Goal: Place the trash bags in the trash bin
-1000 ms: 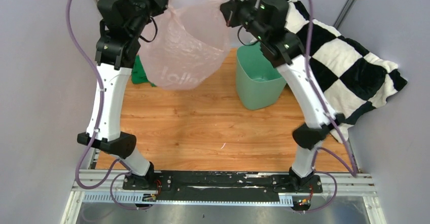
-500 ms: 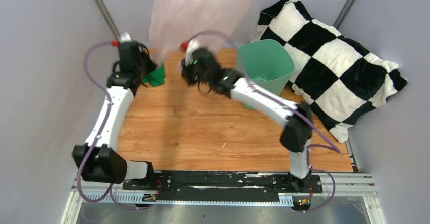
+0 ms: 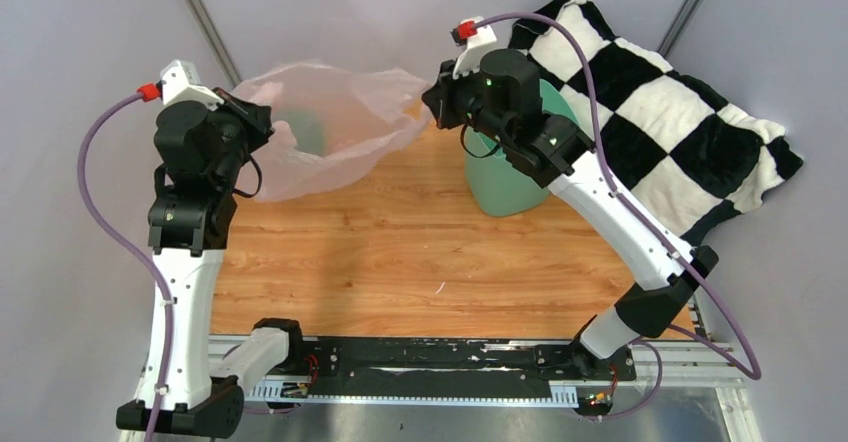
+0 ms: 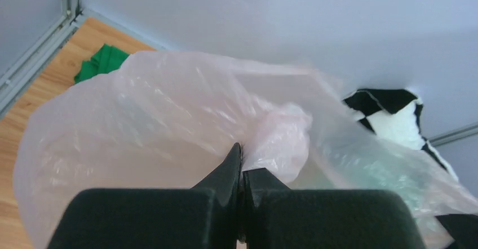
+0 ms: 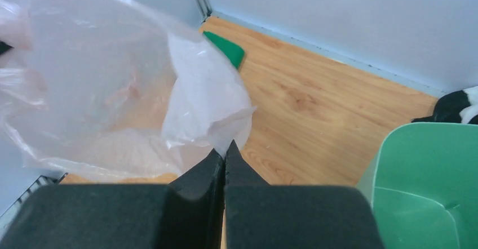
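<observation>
Left gripper [image 4: 241, 164]: jaws pressed together, with a bunched fold of the thin, translucent pale-pink plastic bag [image 3: 330, 137] pinched at the tips. Right gripper [image 5: 224, 154]: jaws likewise closed, with only a thin edge of film caught between them.

The bag hangs spread between the two grippers over the far left of the wooden table [image 3: 400, 252]. It is beside the mint-green tapered plastic bin [image 3: 505, 187], not over it. A small dark green folded cloth [image 4: 101, 60] lies behind it. A black-and-white checkered cushion [image 3: 690, 112] leans behind the bin.

Risks, as judged:
- The right pinch looks shallow, so slick film may slip out if the arms pull apart.
- The bag is bulkier than the bin mouth, so it may drape over the rim or billow back out.
- The bin looks light, and a sideways drag against its wall could tip it.
</observation>
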You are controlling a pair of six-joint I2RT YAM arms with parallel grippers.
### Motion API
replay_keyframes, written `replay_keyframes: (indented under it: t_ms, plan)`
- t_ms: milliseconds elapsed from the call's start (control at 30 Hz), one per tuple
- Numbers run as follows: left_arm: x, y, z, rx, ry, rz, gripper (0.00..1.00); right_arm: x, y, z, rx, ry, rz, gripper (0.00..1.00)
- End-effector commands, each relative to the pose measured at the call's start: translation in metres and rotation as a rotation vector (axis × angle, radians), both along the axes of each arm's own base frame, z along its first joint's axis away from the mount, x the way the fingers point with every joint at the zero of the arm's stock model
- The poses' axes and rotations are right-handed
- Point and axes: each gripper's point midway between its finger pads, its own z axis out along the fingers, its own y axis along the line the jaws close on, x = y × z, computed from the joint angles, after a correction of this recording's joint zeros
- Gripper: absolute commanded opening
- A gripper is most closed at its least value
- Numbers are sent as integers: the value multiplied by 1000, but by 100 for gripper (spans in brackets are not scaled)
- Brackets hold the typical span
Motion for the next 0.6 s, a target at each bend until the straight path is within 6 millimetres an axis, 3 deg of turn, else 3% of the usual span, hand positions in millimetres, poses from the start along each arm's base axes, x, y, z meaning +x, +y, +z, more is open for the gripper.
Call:
replay_keyframes:
  t_ms: [0, 133, 233, 300, 367, 467, 533, 567]
  plan:
    - [14, -9, -52, 27, 163, -61, 0, -7, 14, -79, -127, 166, 28, 0]
    - [18, -15, -58, 37, 175, -97, 0, -3, 7, -70, -132, 122, 2, 0]
    - [28, -25, -55, 25, 158, -142, 0, 4, 12, -74, -140, 123, 9, 0]
    - [39, -34, -46, 13, 129, -172, 0, 14, 19, -87, -155, 146, 11, 0]
    - [63, -48, -33, 7, 97, -207, 0, 35, 21, -78, -143, 123, -13, 0]
    - [112, -77, 5, -16, 24, -296, 0, 79, 16, -38, -61, 59, -74, 0]
    - [136, -102, 45, 0, -40, -356, 0, 98, 5, 16, 41, -26, -100, 0]
    - [137, -113, 78, 12, -101, -386, 0, 100, -1, 47, 85, -86, -109, 0]
